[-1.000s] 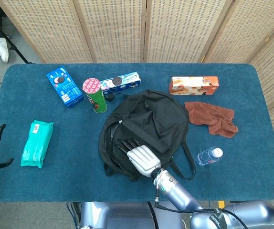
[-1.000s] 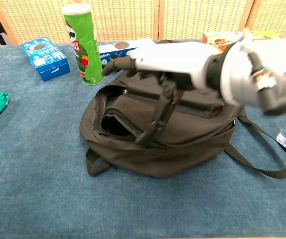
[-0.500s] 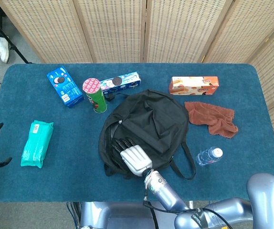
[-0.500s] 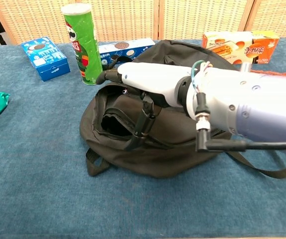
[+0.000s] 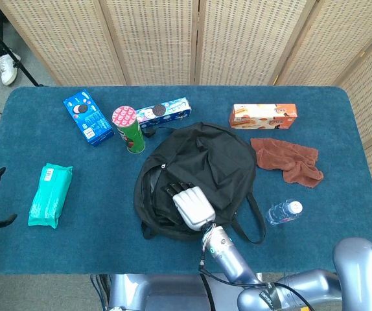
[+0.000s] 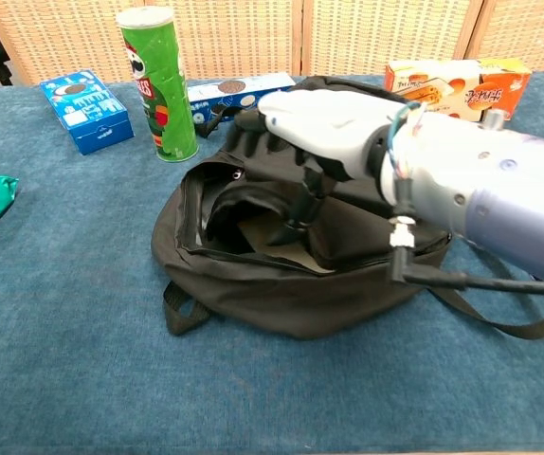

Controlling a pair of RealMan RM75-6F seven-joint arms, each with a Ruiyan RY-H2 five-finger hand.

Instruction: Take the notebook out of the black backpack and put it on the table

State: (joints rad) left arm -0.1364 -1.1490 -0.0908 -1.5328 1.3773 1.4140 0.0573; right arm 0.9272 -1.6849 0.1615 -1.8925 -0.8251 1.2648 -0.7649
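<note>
Nearby, Pringles can (image 5: 128, 129); brown cloth (image 5: 288, 160)

One black backpack (image 5: 202, 165) at table centre; one crisp can (image 5: 128, 129) at 11 o'clock; three snack boxes (image 5: 87, 116) (image 5: 164, 111) (image 5: 263, 116); one green packet (image 5: 50, 194) at 9; one brown cloth (image 5: 288, 160); one water bottle (image 5: 282, 212) at 4.

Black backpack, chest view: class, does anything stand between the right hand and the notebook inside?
Yes: the black backpack itself. The right hand lifts its top flap at the unzipped mouth, and the notebook shows only partly inside.
</note>
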